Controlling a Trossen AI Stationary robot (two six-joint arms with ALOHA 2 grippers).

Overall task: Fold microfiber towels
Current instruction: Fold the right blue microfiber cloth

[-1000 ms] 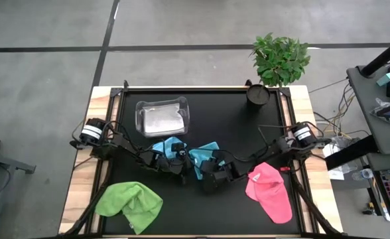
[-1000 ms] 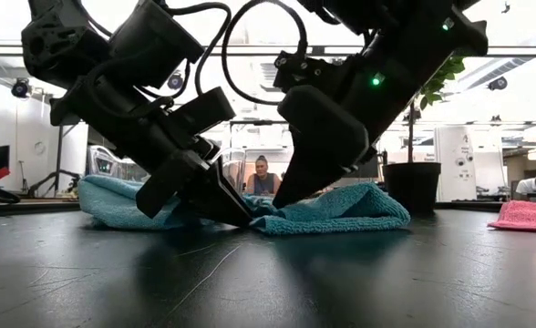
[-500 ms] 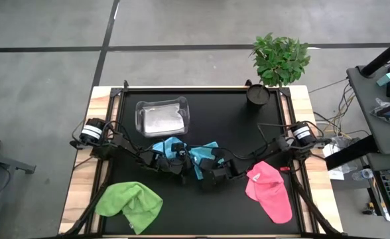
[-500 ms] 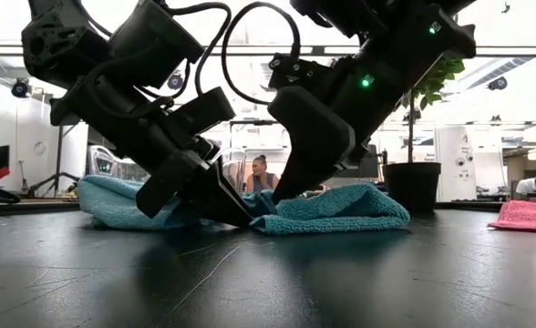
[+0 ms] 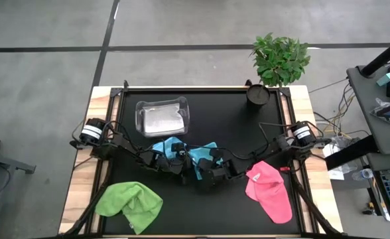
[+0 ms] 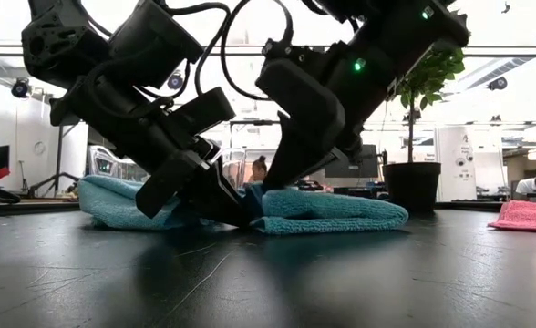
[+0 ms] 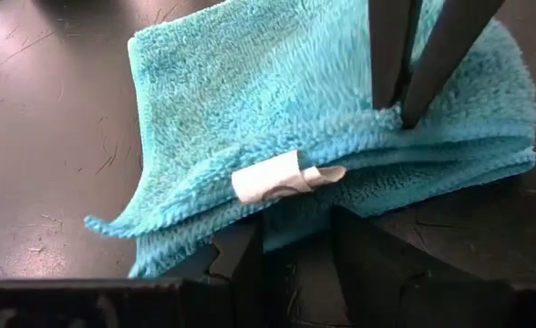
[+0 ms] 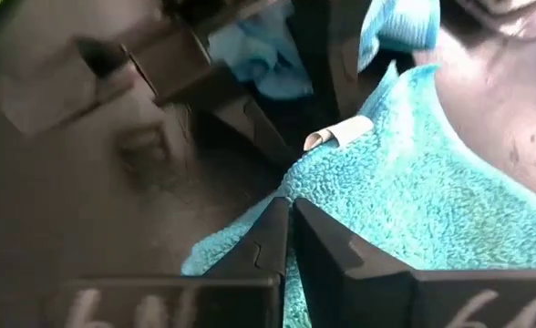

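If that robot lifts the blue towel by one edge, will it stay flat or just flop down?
Most likely it flops: the blue towel already lies in soft, sagging layers under the right hand, which pinches a fold. It probably weighs little, being thin fluffy cloth. Its looped pile should grip rather than slip, so the left hand could likely drag it across the table.

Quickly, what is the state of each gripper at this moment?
Left gripper: open, fingers astride the edge of the folded light blue microfiber towel.
Right gripper: shut on the same towel.
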